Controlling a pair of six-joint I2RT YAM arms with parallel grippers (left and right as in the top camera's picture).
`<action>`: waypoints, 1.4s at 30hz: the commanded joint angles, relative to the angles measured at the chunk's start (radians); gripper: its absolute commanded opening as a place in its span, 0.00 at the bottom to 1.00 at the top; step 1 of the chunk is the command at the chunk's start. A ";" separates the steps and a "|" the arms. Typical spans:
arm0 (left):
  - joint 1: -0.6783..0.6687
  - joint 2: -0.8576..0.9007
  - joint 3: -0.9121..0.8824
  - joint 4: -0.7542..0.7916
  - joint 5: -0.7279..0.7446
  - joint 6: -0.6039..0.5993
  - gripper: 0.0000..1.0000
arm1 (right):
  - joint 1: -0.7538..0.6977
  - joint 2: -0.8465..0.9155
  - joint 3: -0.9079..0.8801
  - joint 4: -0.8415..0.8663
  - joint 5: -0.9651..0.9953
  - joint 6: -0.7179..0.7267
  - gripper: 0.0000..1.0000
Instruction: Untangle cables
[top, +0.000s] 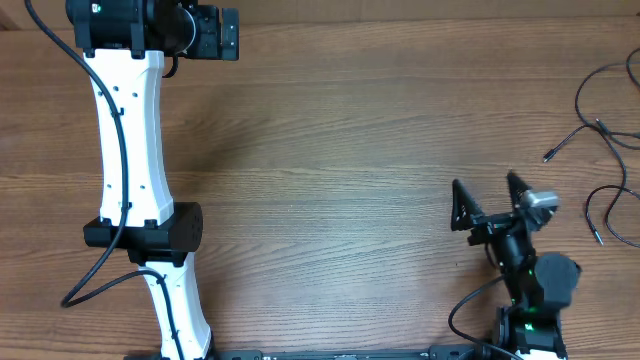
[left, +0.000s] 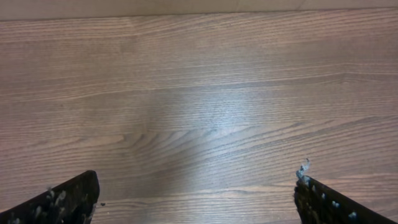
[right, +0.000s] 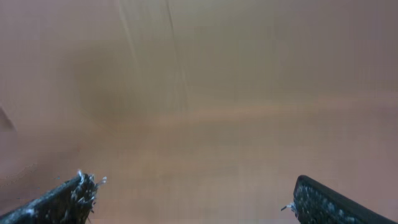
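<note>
Cables (top: 598, 124) lie apart, right of the right claw (top: 484, 180) (spread open, empty)

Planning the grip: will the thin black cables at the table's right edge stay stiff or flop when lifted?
Probably floppy: the cables lie in loose curves and loops. Likely light, since they look far thinner than the white arm. Lifting one may drag another where they cross.

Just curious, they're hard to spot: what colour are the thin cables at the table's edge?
The cables are black; the overhead view shows them best.
</note>
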 joint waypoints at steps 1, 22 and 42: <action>-0.002 -0.022 0.010 -0.002 0.007 -0.014 1.00 | 0.003 -0.005 -0.001 -0.100 0.049 -0.005 1.00; -0.002 -0.022 0.010 -0.002 0.007 -0.015 1.00 | 0.004 0.031 0.000 -0.596 0.312 -0.005 1.00; -0.002 -0.022 0.010 -0.029 0.006 -0.066 1.00 | 0.029 -0.077 0.000 -0.594 0.313 -0.005 1.00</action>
